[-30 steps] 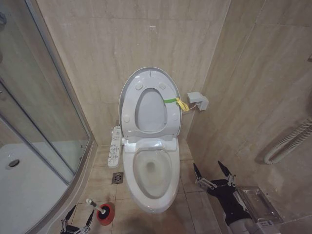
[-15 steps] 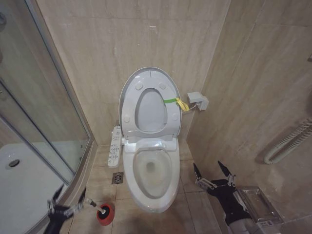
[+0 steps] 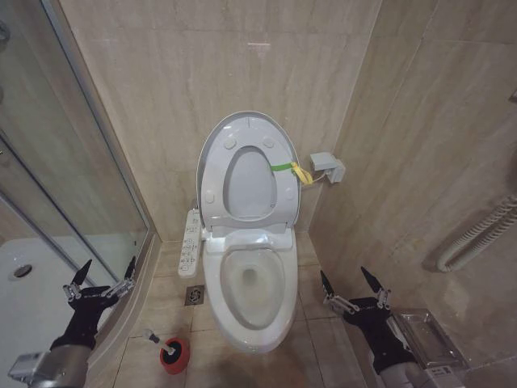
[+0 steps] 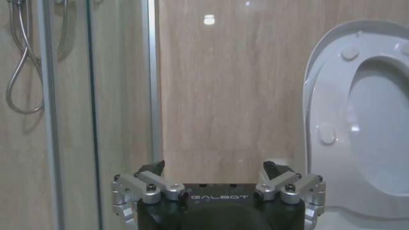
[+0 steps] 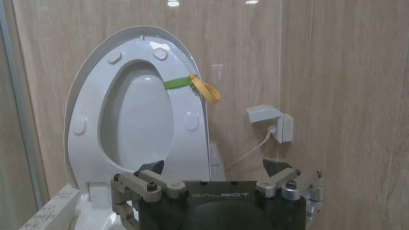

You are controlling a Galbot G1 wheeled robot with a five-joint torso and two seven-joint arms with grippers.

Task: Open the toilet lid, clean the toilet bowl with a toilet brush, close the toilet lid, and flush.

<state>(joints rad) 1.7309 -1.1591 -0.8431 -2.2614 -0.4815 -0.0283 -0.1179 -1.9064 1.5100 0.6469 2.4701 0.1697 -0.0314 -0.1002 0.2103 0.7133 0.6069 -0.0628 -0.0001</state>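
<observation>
**Status: lid raised, both pincers empty**

The toilet lid (image 3: pixel 246 166) stands upright against the rear wall at 12 o'clock, with its yellow-green strap (image 3: pixel 292 170) at the right side. The toilet bowl (image 3: pixel 252 289) lies open directly below it, at centre. The toilet brush (image 3: pixel 161 343) sits head-down in its red holder (image 3: pixel 174 356) on the floor at 7 o'clock of the bowl, handle tilted toward the shower glass (image 3: pixel 56 186).

My left pincer (image 3: pixel 101 275) hangs at 9 o'clock of the bowl, above the brush and apart from it, fingers spread wide, gripping nothing. My right pincer (image 3: pixel 351 284) hangs at 3 o'clock of the bowl, fingers likewise spread wide and empty.
</observation>
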